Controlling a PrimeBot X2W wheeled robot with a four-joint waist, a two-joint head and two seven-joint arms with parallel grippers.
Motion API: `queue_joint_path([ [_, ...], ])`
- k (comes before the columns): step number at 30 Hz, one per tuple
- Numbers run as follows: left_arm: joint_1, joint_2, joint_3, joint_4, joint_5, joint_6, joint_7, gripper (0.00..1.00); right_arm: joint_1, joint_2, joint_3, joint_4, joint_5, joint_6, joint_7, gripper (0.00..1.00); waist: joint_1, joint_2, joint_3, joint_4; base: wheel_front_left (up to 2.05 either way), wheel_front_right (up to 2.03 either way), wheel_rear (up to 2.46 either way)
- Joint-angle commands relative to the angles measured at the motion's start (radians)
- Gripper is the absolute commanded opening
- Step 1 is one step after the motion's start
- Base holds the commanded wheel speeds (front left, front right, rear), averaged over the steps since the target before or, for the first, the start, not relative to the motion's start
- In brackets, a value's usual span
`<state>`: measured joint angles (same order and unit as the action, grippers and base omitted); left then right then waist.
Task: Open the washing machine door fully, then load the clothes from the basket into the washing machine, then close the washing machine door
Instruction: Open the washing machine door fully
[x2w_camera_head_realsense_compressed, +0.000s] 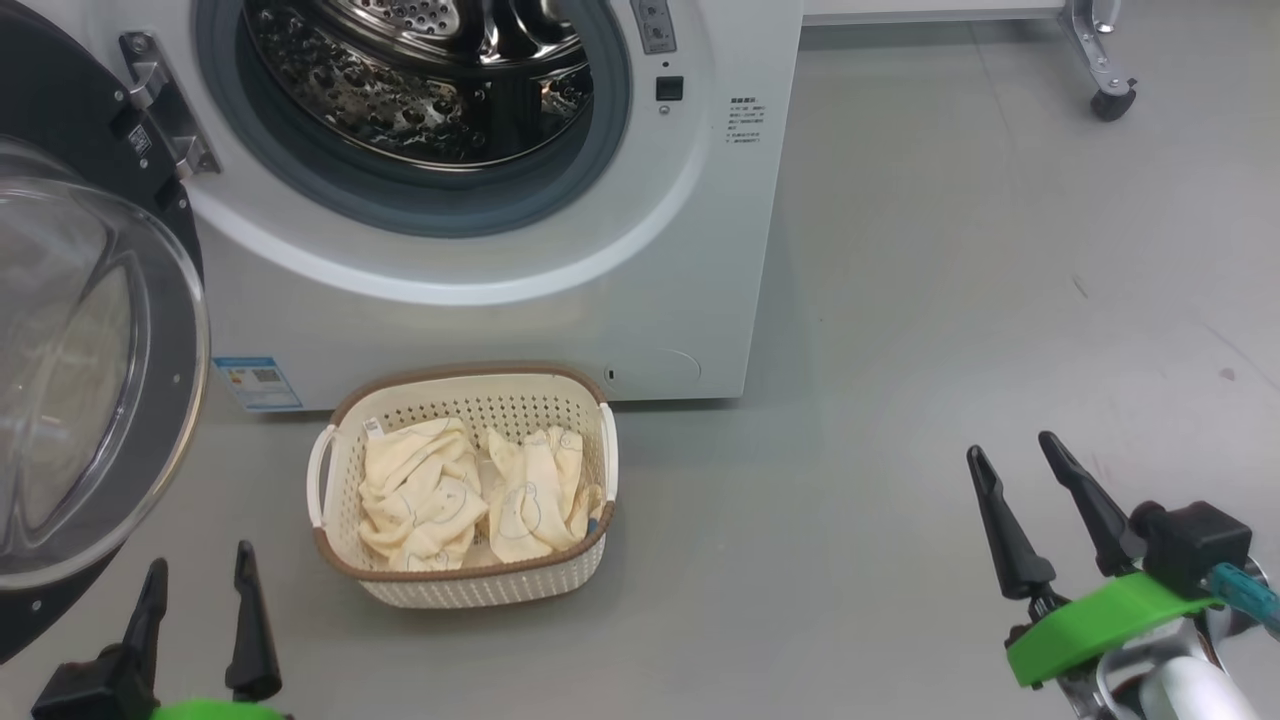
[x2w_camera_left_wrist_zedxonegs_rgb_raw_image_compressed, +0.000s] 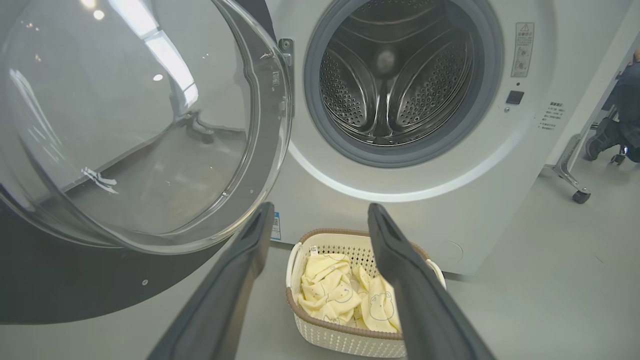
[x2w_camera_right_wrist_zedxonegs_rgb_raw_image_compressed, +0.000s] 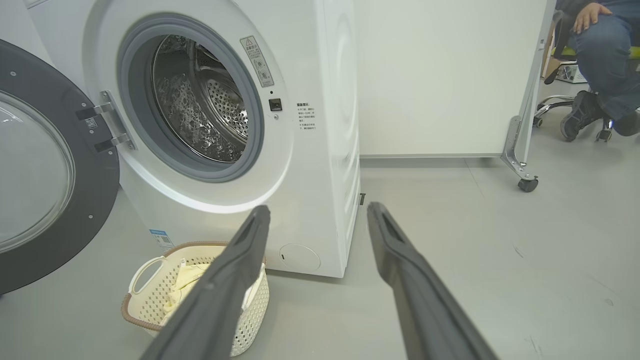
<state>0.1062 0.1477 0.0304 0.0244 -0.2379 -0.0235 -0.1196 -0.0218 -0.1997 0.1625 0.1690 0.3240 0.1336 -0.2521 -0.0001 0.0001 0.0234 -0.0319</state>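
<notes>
The washing machine (x2w_camera_head_realsense_compressed: 560, 300) stands with its steel drum (x2w_camera_left_wrist_zedxonegs_rgb_raw_image_compressed: 395, 80) exposed. Its door (x2w_camera_head_realsense_compressed: 70, 380) hangs swung wide open at the left, glass bowl facing out. On the floor before the washer sits the cream basket (x2w_camera_head_realsense_compressed: 470, 585), holding pale yellow clothes (x2w_camera_head_realsense_compressed: 430, 500); a blue bit peeks at its right side. My left gripper (x2w_camera_head_realsense_compressed: 200, 585) is open at the lower left, below the door and left of the basket, holding nothing. At the lower right my right gripper (x2w_camera_head_realsense_compressed: 1010, 465) is open too, well clear of the basket (x2w_camera_right_wrist_zedxonegs_rgb_raw_image_compressed: 150, 310).
Grey floor stretches to the right of the washer. A white panel on a castor foot (x2w_camera_right_wrist_zedxonegs_rgb_raw_image_compressed: 525, 180) stands beyond the machine. A seated person's leg and shoe (x2w_camera_right_wrist_zedxonegs_rgb_raw_image_compressed: 580, 115) show at the far right.
</notes>
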Motion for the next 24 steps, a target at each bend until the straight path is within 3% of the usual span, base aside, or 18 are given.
queue_joint_path([
  [1, -0.025, 0.018, 0.032, -0.025, 0.004, 0.000, -0.017, 1.00, -0.010, -0.007, 0.007, -0.032, -0.007, -0.003, -0.010, 1.00, 0.0001, -0.0001, -0.005, 0.003, 0.00, 0.00, 0.00],
  [24, 0.005, 0.012, 0.021, -0.002, -0.011, 0.027, -0.038, 1.00, 0.017, 0.003, -0.015, -0.028, -0.017, -0.003, -0.010, 1.00, 0.0001, -0.0001, -0.013, 0.012, 0.00, 0.00, 0.00],
])
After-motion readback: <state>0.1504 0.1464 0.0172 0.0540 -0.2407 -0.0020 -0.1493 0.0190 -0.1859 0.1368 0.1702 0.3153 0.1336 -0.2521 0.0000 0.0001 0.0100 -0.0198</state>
